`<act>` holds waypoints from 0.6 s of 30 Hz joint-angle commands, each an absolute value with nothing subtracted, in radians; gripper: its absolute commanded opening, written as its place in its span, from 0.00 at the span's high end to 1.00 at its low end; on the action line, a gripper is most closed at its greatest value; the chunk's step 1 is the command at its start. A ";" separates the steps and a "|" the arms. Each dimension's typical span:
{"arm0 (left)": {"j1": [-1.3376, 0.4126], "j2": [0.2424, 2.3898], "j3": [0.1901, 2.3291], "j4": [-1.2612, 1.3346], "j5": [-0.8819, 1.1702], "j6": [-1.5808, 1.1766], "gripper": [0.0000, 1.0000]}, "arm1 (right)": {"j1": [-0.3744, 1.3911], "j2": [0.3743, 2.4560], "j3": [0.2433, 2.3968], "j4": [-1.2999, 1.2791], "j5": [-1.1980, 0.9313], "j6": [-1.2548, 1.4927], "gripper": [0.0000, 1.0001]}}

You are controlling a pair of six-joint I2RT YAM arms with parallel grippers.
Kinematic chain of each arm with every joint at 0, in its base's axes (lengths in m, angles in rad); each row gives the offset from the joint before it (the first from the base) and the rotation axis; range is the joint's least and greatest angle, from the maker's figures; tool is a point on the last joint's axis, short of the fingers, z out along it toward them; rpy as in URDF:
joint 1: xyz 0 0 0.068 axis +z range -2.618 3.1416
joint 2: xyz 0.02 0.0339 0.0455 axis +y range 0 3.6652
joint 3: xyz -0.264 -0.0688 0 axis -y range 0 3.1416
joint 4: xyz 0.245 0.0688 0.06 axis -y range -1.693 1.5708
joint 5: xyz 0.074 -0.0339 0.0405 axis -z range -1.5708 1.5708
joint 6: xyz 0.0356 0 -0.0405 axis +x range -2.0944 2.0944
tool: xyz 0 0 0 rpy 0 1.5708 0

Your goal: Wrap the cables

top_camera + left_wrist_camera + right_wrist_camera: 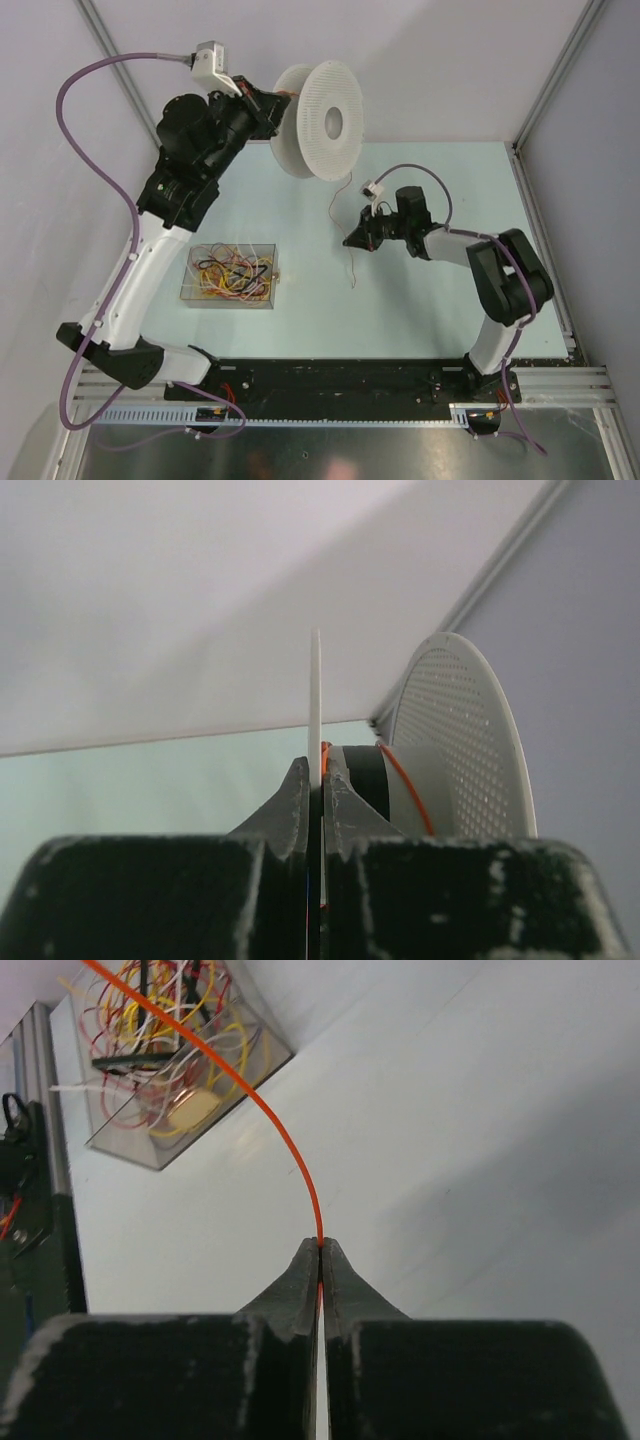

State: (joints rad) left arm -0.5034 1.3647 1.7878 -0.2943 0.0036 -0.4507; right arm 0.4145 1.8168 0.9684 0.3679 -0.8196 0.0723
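**Clamping seen on both sides**

Tangled cables (235, 275) are kept in a clear box (188, 290) at the lower left of the table (420, 310). The grips are shown by the wrist views and the top view: the right end effector (320, 1250) is clamped on an orange cable (268, 1118), the left end effector (320, 780) on the flange of the white spool (465, 740).

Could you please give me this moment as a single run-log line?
left gripper shut on spool flange | right gripper shut on orange cable | other cables in clear box
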 commanded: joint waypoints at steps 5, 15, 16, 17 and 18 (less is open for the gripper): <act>-0.497 1.399 1.802 -0.192 -0.364 -0.315 1.00 | 0.453 1.520 0.854 0.097 -0.824 -0.118 1.00; -0.465 1.565 1.798 -0.189 -0.522 -0.189 1.00 | 0.584 1.142 0.812 -0.166 -0.718 -0.377 1.00; -0.462 1.580 1.792 -0.190 -0.521 -0.177 1.00 | 0.592 1.107 0.821 -0.173 -0.703 -0.405 1.00; -0.460 1.597 1.789 -0.190 -0.523 -0.167 1.00 | 0.601 1.079 0.834 -0.186 -0.688 -0.430 1.00; -0.459 1.612 1.782 -0.190 -0.523 -0.164 1.00 | 0.609 1.058 0.852 -0.204 -0.675 -0.453 1.00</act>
State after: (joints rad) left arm -0.4721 1.5894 1.7760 -0.2947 -0.4519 -0.2207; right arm 0.5831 1.1740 0.8082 -0.1280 -0.7464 -0.3088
